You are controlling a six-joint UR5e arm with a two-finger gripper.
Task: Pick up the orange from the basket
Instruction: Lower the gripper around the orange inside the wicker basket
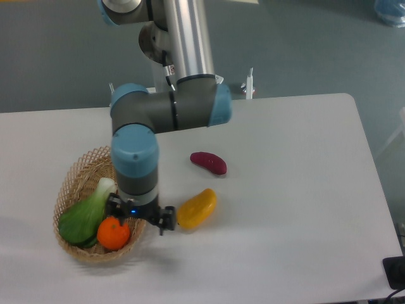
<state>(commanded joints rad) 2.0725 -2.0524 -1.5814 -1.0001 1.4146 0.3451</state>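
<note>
Hand hangs wrist-down over the basket's right rim, fingers spread and gripping nothing, likely poised for a top-down grab. The orange sits low in the basket, tucked against the green vegetable, just at the hand's eight o'clock. The mango lies on the surface at three o'clock.

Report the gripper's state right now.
Gripper: open, holding nothing, above the basket beside the orange.
</note>
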